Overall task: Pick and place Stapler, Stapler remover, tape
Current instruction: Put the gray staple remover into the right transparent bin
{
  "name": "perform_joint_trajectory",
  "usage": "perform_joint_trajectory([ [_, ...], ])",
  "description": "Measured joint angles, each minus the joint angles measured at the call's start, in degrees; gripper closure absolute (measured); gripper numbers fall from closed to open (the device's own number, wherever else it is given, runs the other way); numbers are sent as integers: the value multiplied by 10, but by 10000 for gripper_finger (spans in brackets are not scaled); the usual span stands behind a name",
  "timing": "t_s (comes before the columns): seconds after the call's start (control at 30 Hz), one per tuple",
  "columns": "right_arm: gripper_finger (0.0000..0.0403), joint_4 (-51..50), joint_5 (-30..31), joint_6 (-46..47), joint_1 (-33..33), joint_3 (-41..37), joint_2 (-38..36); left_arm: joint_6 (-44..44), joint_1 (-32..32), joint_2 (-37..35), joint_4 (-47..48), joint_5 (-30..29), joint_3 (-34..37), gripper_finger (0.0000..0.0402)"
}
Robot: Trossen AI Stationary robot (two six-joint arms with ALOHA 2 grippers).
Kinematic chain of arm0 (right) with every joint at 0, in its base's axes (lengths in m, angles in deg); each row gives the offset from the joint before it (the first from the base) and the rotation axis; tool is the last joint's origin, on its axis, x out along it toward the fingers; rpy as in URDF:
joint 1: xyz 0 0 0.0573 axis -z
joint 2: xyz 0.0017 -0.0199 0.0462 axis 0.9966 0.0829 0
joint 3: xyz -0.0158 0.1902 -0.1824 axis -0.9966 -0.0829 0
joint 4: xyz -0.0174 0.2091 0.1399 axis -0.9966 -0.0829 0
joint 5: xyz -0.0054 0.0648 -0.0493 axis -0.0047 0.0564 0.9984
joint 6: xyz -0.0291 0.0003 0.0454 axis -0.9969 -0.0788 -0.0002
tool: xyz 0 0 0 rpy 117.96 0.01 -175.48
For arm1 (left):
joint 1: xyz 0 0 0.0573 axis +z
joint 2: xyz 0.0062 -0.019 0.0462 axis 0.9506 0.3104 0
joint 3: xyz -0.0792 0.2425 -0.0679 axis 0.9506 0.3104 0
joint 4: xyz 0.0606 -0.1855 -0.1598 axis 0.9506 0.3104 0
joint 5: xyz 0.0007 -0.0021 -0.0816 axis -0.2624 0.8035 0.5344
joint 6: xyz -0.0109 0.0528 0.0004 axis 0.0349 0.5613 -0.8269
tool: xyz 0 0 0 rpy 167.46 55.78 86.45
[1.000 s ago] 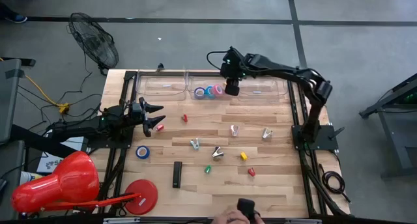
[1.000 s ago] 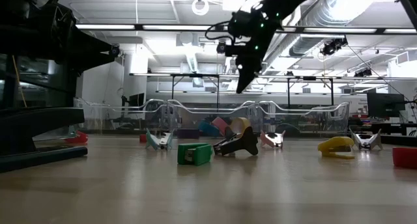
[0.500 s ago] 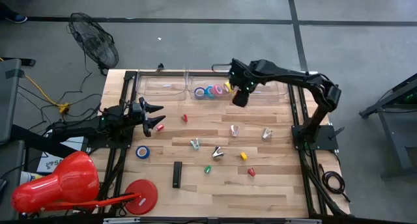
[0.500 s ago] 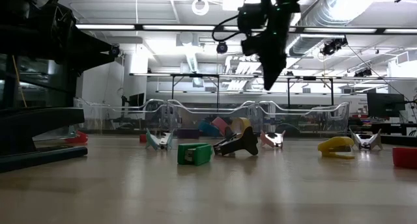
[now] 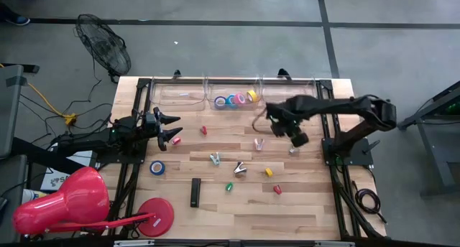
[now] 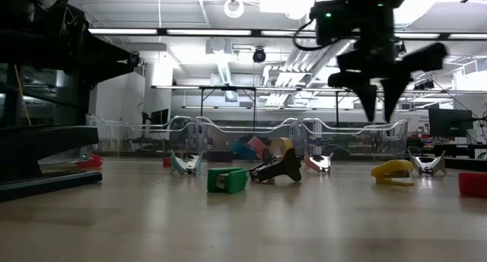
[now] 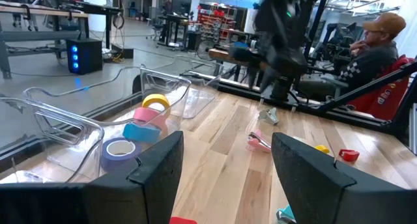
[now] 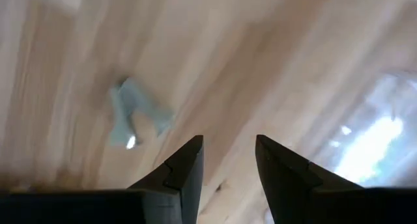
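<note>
In the right wrist view a pale remover (image 8: pixel 135 117) on the wood is blurred, so its exact shape is not clear. The red disc (image 5: pixel 155 215) is fully in frame near the high view's bottom edge. A red item (image 6: pixel 472 183) is cut by the low view's edge.

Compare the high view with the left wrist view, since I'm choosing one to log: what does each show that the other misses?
Only the high view shows the fan, the red disc, the black stapler and the blue roll on the table. Only the left wrist view shows a seated person beyond the table. Both show the tape rolls in the clear tray and the right arm over the table.
</note>
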Motion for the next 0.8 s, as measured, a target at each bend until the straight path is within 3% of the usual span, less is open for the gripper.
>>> perform_joint_trajectory([
  [0.13,272,14,-4,-36,-52,-41,-22,0,0,0,0,0,0,172],
  [0.4,263,45,-36,-17,-101,-80,-23,0,0,0,0,0,0,172],
  [0.8,137,50,-29,-23,-131,-90,-16,0,0,0,0,0,0,172],
])
